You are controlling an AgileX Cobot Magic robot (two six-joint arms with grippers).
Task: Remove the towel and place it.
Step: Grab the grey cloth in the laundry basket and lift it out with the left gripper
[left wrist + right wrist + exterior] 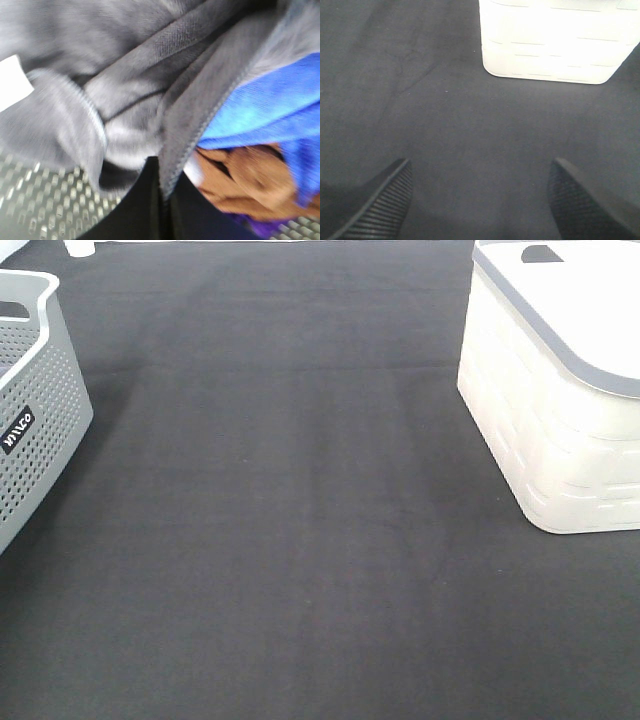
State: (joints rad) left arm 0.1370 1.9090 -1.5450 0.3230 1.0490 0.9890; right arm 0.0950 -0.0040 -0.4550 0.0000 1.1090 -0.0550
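Most of the job lies ahead of you: the towel is not yet out. It sits bunched inside the grey basket, whose holed floor shows just beneath it, and it lies against a blue cloth and a brown cloth. The desk between the grey basket and the white basket shows no towel. Your left claw looks pinched together on a stitched edge of the towel, with the hem running down between its dark fingers. That view is blurred, so take the grip as likely, not certain. By my reading, what remains is lifting it clear of the other cloths and setting it down. Your right claw hangs over the desk with its fingers wide apart, holding and touching nothing.
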